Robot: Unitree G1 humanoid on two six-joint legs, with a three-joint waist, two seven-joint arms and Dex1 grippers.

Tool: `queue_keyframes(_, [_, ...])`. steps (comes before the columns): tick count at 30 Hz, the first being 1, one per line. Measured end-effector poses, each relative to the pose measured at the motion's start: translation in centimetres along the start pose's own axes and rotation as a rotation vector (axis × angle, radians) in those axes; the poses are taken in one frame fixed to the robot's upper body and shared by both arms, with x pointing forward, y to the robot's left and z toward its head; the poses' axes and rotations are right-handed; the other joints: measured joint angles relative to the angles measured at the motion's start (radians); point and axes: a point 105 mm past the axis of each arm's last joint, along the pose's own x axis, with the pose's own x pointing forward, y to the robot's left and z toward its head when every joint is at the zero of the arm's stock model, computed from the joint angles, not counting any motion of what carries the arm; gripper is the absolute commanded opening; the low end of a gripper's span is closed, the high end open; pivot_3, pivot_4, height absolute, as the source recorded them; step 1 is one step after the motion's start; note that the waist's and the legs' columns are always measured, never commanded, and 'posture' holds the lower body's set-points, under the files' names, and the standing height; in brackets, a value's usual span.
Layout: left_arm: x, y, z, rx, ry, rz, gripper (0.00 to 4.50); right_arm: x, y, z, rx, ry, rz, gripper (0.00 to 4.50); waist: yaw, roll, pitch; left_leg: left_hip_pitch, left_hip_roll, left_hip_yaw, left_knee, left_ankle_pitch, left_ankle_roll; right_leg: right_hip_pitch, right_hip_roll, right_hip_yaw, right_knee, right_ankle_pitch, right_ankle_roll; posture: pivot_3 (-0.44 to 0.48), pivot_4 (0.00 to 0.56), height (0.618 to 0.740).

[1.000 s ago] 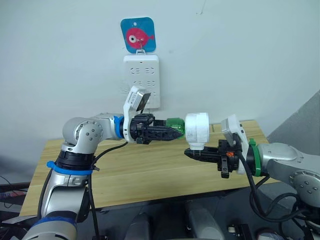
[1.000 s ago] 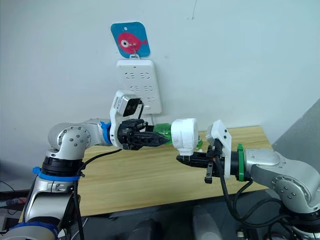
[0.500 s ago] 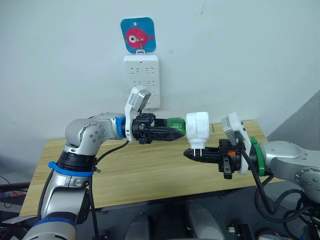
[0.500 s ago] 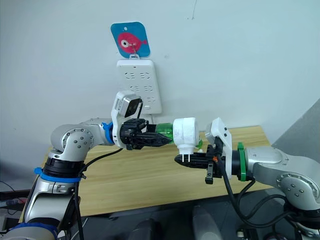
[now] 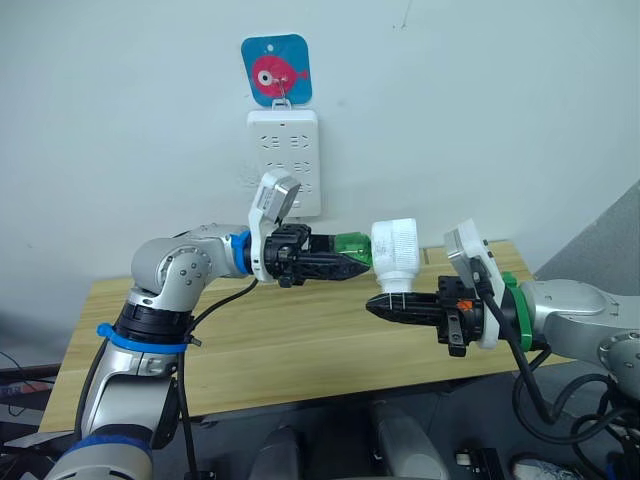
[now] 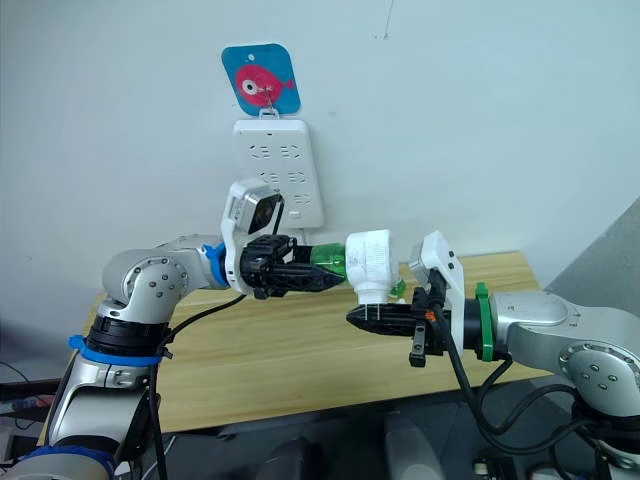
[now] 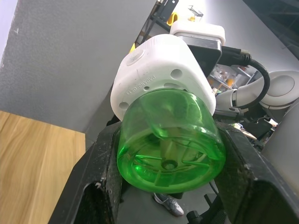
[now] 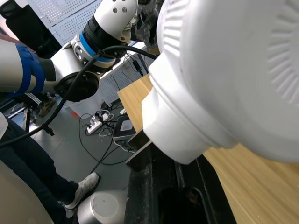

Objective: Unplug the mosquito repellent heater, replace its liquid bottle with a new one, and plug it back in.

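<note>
Right now I see the small white rounded plastic mosquito repellent heater (image 5: 397, 255) held in mid-air above the light wooden table (image 5: 290, 340), in front of the pale wall. My right gripper (image 5: 385, 306) presses on it from below, its closed black fingers against the plug end of the unit. From my left, the left gripper (image 5: 352, 265) reaches across and pinches the translucent green liquid bottle (image 6: 330, 261), which lies horizontally with its neck seated in the heater's side. In the left wrist view the bottle's round base (image 7: 169, 151) sits between the two black fingers (image 7: 105, 158), with the white heater body (image 7: 161, 65) just behind it. On the wall behind, the long white multi-socket power strip (image 5: 284, 160) hangs upright under a blue hook plate bearing a pink fish (image 5: 276, 69). Both arms meet over the table's far half, well apart from the strip.
</note>
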Motion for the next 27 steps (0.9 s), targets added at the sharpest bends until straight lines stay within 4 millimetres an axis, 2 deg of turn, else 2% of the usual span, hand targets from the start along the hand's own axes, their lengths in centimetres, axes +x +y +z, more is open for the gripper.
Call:
queue_keyframes(3, [0.2, 0.3, -0.4, -0.030, 0.013, 0.015, 2.27, -0.3, -0.4, -0.6, -0.025, 0.048, -0.033, 0.61, 0.000, 0.000, 0.000, 0.000, 0.000, 0.000, 0.000, 0.000, 0.000, 0.000, 0.000, 0.000, 0.000, 0.000, 0.000, -0.216, 0.140, 0.730])
queue_keyframes(6, [0.0, 1.0, -1.0, -0.057, 0.036, 0.074, 2.27, -1.3, -1.3, -2.4, -0.060, 0.138, -0.091, 1.54, 0.002, 0.000, 0.000, 0.000, 0.000, 0.000, 0.000, 0.000, 0.000, 0.000, 0.000, 0.000, -0.001, -0.001, 0.001, -0.214, 0.137, 0.730])
queue_keyframes(9, [-0.4, 1.5, -1.5, -0.079, 0.038, 0.113, 2.27, -2.7, -2.2, -4.8, -0.065, 0.225, -0.138, 2.69, 0.001, 0.000, 0.000, 0.000, 0.000, 0.001, 0.000, 0.000, 0.000, 0.000, 0.000, 0.000, -0.001, -0.001, 0.002, -0.211, 0.135, 0.730])
queue_keyframes(14, [-0.5, 1.7, -1.5, 0.028, 0.057, 0.148, 2.27, -5.5, -3.4, -6.2, -0.100, 0.305, -0.195, 4.48, 0.001, 0.000, 0.000, 0.000, 0.000, 0.002, 0.000, 0.000, 0.000, 0.000, 0.000, 0.001, 0.000, -0.001, 0.002, -0.211, 0.135, 0.730])
queue_keyframes(17, [-0.5, 2.0, -1.8, 0.158, 0.067, 0.183, 2.27, -7.6, -4.0, -6.1, -0.094, 0.328, -0.234, 4.50, 0.004, 0.000, 0.000, 0.000, 0.000, 0.002, 0.000, 0.000, 0.000, 0.000, 0.000, 0.001, -0.001, 0.000, 0.000, -0.211, 0.135, 0.730])
queue_keyframes(20, [-0.6, 2.2, -2.7, 0.294, 0.089, 0.201, 2.27, -9.2, -4.3, -4.8, -0.108, 0.315, -0.258, 4.50, 0.003, 0.000, 0.000, 0.001, 0.000, 0.003, 0.000, 0.000, 0.000, 0.000, 0.000, 0.002, -0.001, 0.000, 0.000, -0.221, 0.134, 0.730])
queue_keyframes(22, [-0.7, 2.0, -4.1, 0.406, 0.123, 0.184, 2.27, -10.0, -3.9, -3.6, -0.116, 0.307, -0.236, 4.50, 0.002, 0.001, -0.001, 0.001, 0.000, 0.004, -0.001, 0.000, 0.000, 0.000, 0.000, 0.002, -0.001, 0.000, 0.000, -0.223, 0.134, 0.730])
queue_keyframes(24, [-0.9, 1.8, -5.2, 0.519, 0.146, 0.167, 2.27, -10.2, -3.5, -2.2, -0.148, 0.282, -0.214, 4.50, 0.001, 0.001, -0.001, 0.001, 0.001, 0.004, 0.000, 0.000, 0.000, 0.000, 0.001, 0.002, -0.001, 0.000, 0.000, -0.226, 0.133, 0.730])
queue_keyframes(27, [-0.6, 1.6, -5.6, 0.724, 0.147, 0.123, 2.27, -9.2, -2.7, -0.4, -0.226, 0.255, -0.162, 4.50, 0.002, 0.001, -0.001, 0.001, 0.000, 0.006, 0.000, 0.000, 0.000, 0.001, 0.001, 0.001, -0.001, 0.000, 0.000, -0.226, 0.135, 0.730])
